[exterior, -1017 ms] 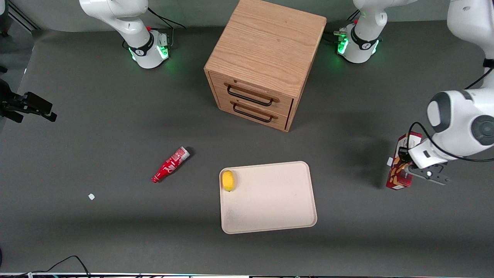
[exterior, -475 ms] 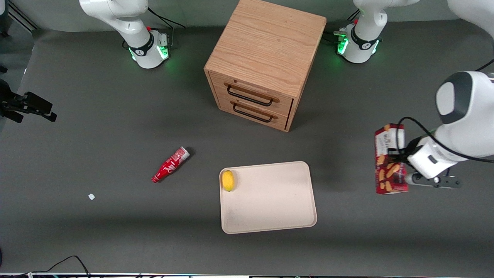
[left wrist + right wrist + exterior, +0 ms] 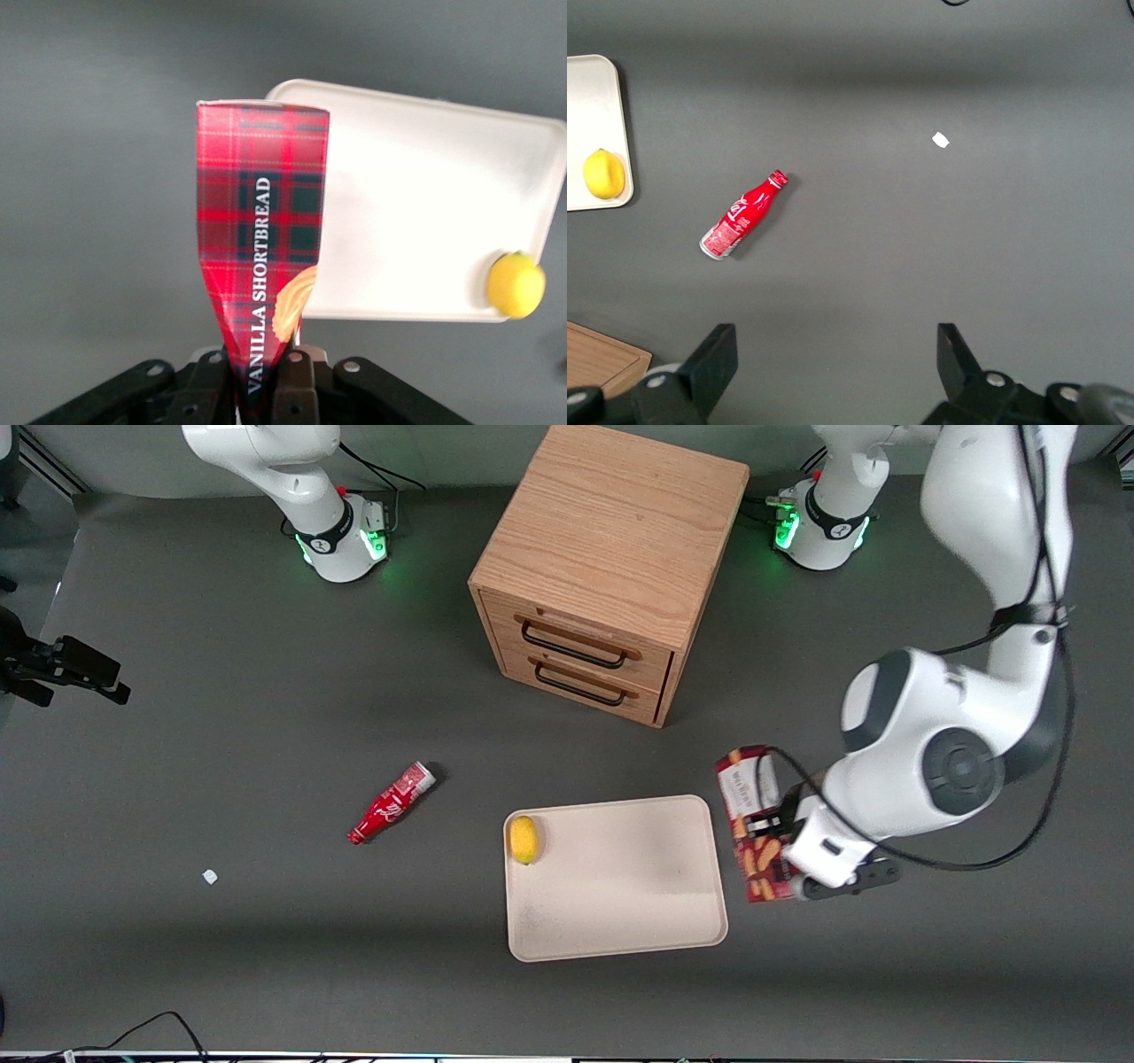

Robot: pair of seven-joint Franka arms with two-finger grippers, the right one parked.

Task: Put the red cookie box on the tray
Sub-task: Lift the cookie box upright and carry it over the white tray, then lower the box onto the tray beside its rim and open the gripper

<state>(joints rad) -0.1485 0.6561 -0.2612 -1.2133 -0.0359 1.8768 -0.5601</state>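
Just beside the tray's edge toward the working arm's end of the table, the red cookie box hangs in the air, clamped between the fingers of the left gripper, which pinch its lower end so hard the carton narrows there. Half a second ago the box was well apart from the tray, out near the table's end; a second ago it was farther out still. It has now been carried most of the way across, so the transport looks nearly done, and the remaining work is probably to bring it over the beige surface and lower it. A lemon sits on the tray at the edge toward the parked arm's end, leaving most of the surface bare. A small red bottle lies on the table toward the parked arm's end, and the wooden drawer cabinet stands farther from the front camera than the tray.
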